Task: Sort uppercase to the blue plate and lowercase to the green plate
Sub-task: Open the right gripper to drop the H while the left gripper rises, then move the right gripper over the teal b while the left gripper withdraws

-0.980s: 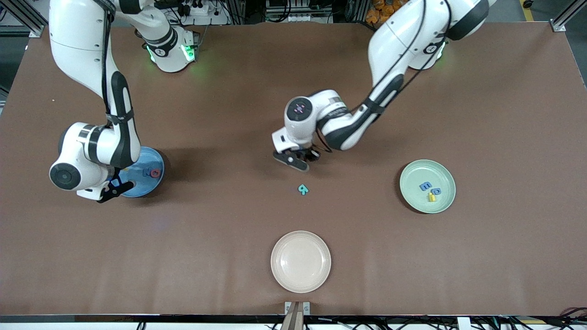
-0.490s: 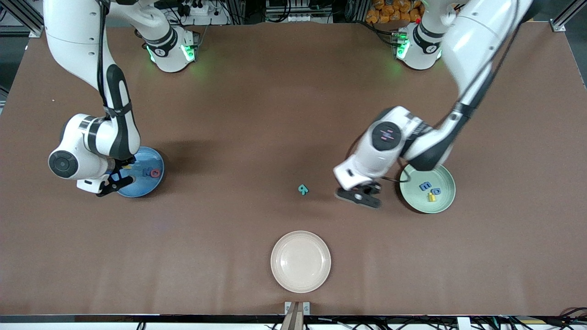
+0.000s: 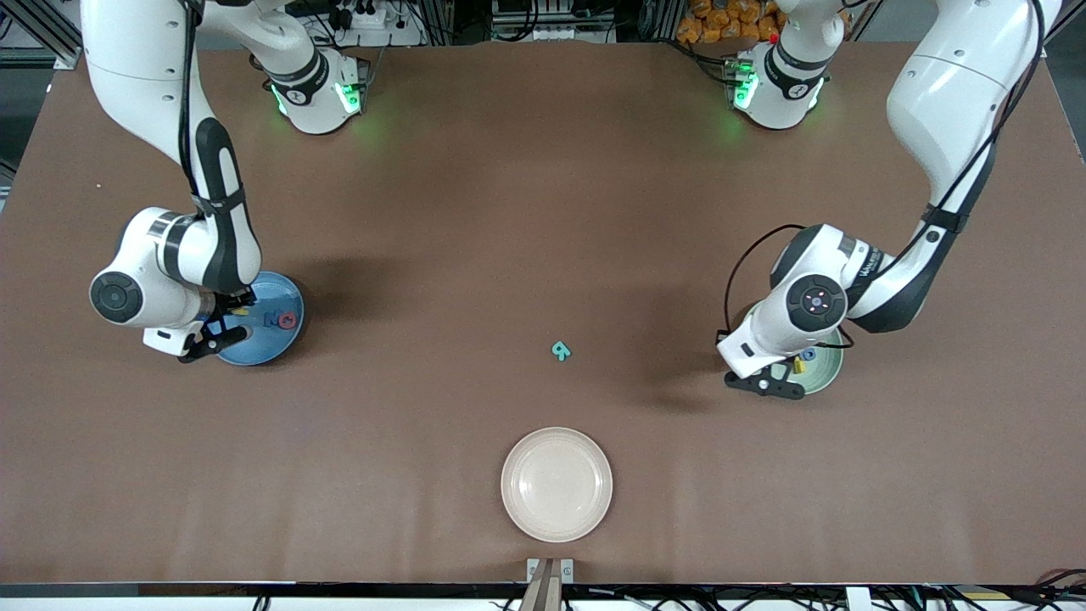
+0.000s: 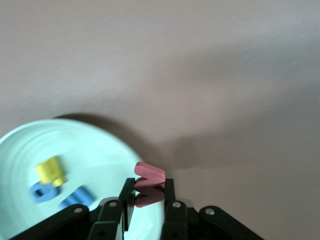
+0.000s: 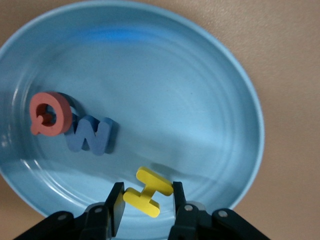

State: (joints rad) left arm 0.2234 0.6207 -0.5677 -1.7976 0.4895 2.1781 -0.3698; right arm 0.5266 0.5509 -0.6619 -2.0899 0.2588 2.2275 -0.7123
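Observation:
My right gripper is shut on the yellow uppercase H and hangs low over the blue plate, which holds a red Q and a blue W. Seen from the front, that gripper is over the blue plate. My left gripper is shut on a red lowercase m above the rim of the green plate. A yellow h and two blue letters lie in that plate. A teal R lies alone mid-table.
A cream plate with nothing in it sits near the front edge, nearer to the camera than the teal R. The green plate is partly covered by the left arm's wrist.
The left arm swung from the table's middle to the green plate, carrying the red m. The right gripper shifted slightly over the blue plate with the yellow H.

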